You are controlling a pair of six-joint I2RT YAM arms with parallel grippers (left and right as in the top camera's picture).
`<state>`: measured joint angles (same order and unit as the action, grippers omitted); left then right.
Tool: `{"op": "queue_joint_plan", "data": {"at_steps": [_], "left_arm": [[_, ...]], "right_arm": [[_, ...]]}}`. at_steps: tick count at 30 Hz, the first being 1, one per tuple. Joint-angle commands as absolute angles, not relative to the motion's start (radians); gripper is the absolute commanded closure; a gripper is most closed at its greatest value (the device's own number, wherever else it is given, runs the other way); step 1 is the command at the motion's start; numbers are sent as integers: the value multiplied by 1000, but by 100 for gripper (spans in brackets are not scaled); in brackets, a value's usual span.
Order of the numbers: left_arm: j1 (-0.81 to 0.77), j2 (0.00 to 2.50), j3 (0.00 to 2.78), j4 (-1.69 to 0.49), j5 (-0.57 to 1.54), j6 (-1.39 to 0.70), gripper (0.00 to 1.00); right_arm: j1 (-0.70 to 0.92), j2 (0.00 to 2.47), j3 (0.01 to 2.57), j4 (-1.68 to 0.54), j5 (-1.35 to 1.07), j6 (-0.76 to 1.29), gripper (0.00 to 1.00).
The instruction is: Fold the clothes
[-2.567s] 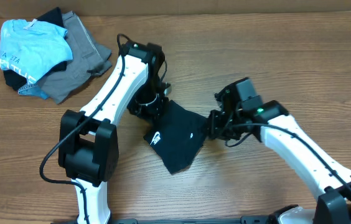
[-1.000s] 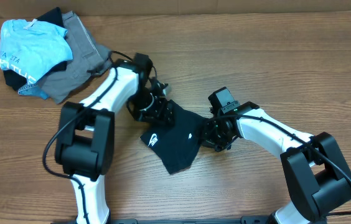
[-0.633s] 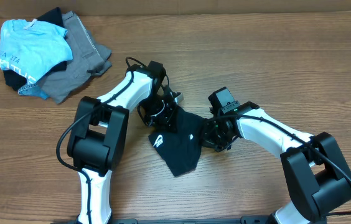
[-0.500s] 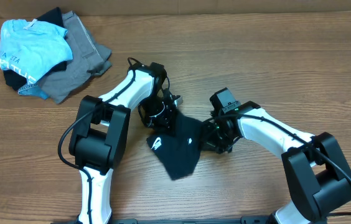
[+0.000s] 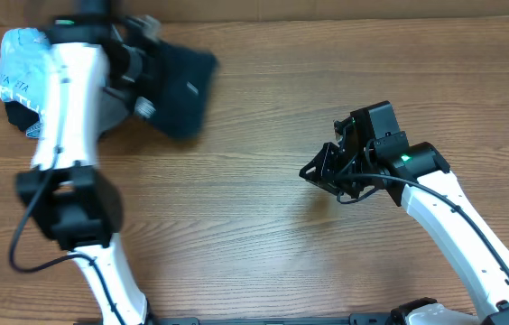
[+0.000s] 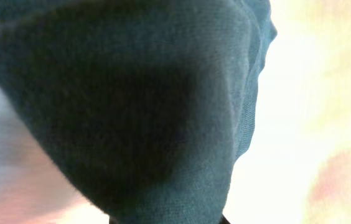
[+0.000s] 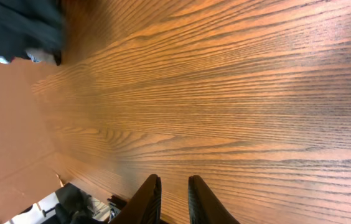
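Observation:
The black T-shirt (image 5: 180,83) is a folded, motion-blurred bundle hanging at the back left of the table, beside the clothes pile. My left gripper (image 5: 143,76) is shut on its left edge and holds it above the table. The shirt's dark fabric (image 6: 138,106) fills the left wrist view and hides the fingers. My right gripper (image 5: 314,171) is over bare wood at the right centre, far from the shirt. In the right wrist view its fingers (image 7: 172,185) are nearly together with nothing between them.
A pile of clothes lies at the back left corner: a light-blue shirt (image 5: 22,63) with white lettering, a grey garment (image 5: 107,116) and a dark piece (image 5: 16,116) below. The left arm (image 5: 63,117) stretches across this pile. A brown wall runs along the table's far edge.
My left gripper has lifted the black T-shirt from the table's middle and swung it to the back left. My right gripper has let go of the shirt and drawn back slightly to the right.

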<state>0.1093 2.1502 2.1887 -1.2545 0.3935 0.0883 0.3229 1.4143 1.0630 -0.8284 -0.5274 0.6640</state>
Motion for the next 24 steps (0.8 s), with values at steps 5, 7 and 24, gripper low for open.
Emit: {"op": "queue_joint_plan", "data": {"at_steps": [5,7,24], "left_arm": [[389,2137,2227,-1049,446,-7,96],[444,2154,2227,-1001,431,-42,96],[645,2068,2365,-1180,582,-67,0]], "right_arm": [[319,1416,1075,-851,-525,655,81],[320,1416,1075,-863,-525,656,81],[320,1349,1093,-945,-480,566,80]]}}
